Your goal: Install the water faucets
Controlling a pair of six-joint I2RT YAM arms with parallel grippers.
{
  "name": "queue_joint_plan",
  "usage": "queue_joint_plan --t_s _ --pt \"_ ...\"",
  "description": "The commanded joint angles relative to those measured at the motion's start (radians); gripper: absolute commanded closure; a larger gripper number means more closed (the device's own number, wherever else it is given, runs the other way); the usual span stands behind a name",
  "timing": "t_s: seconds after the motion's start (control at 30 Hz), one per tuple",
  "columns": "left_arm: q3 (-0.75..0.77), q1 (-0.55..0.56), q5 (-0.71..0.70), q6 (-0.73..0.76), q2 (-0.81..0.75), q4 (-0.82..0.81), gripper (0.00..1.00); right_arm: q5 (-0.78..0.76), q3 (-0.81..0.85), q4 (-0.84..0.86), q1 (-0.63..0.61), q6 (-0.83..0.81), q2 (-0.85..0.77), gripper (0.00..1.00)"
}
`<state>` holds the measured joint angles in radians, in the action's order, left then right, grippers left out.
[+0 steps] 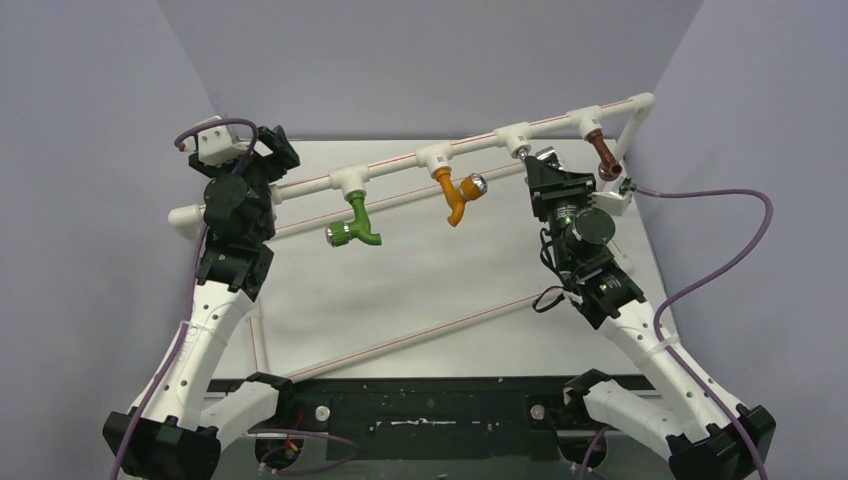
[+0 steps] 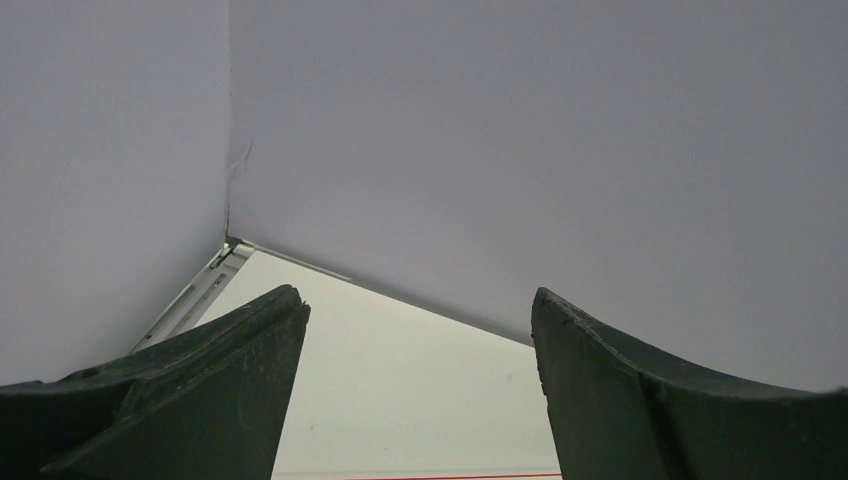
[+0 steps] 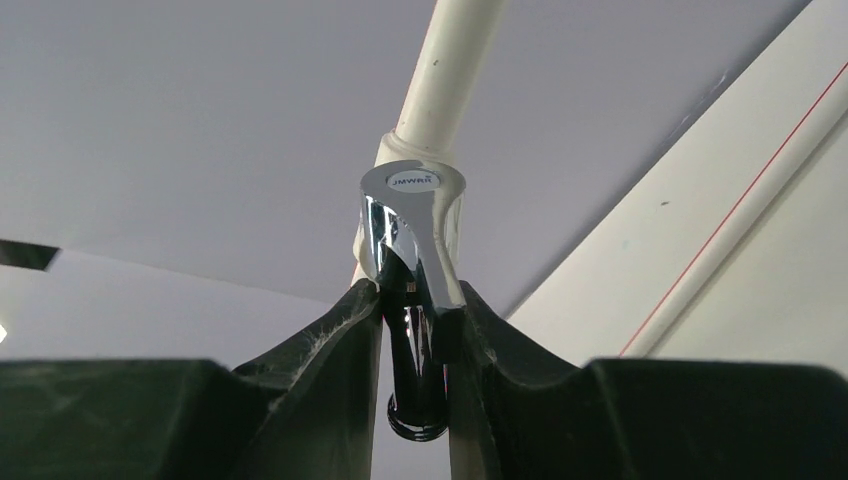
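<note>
Chrome faucet at white pipe fitting

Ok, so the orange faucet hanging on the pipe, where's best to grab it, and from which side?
Probably take the orange faucet by its short straight body, between the white tee and where the spout bends, jaws closing across it. Come from the near side, below the pipe: the pipe bars the top, the silver knob juts out rightward, and the curved spout offers no flat faces.

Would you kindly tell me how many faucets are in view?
4: green faucet left, orange faucet mid-rail, chrome faucet in the right gripper, brown faucet far right. None seems hidden.
</note>
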<state>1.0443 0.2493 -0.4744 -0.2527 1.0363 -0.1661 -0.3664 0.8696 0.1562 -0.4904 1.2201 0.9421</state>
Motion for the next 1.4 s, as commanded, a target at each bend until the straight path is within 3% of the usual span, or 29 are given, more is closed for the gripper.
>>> queue_joint_plan --t_s 0.0,0.2,0.37,0.63,0.77,0.93,1.13,1.37 --pt "-0.099 0.030 0.003 -0.012 0.026 0.345 0.20 -0.003 -0.019 0.057 -0.002 0.327 -0.007 1.00" --pt "-0.102 0.028 0.000 -0.011 0.026 0.344 0.20 0.012 -0.015 0.026 -0.002 0.477 0.016 1.00" --pt "-0.102 0.027 -0.004 -0.011 0.026 0.343 0.20 0.036 0.010 -0.001 -0.005 0.485 0.027 0.99" --pt "-0.100 0.019 0.004 -0.011 0.028 0.346 0.20 0.035 -0.027 0.004 -0.005 0.421 -0.013 0.52" --pt "-0.100 0.019 0.002 -0.010 0.028 0.345 0.20 0.050 -0.041 -0.028 -0.004 0.374 -0.053 0.39" --pt "-0.100 0.019 0.005 -0.011 0.028 0.346 0.20 0.051 -0.047 -0.146 -0.002 0.313 -0.133 0.31" --pt "-0.100 0.019 0.007 -0.011 0.030 0.345 0.20 0.035 0.028 -0.326 0.001 0.071 -0.226 0.26" --pt "-0.099 0.019 0.011 -0.013 0.030 0.345 0.20 0.088 0.104 -0.330 0.001 -0.481 -0.295 0.26"
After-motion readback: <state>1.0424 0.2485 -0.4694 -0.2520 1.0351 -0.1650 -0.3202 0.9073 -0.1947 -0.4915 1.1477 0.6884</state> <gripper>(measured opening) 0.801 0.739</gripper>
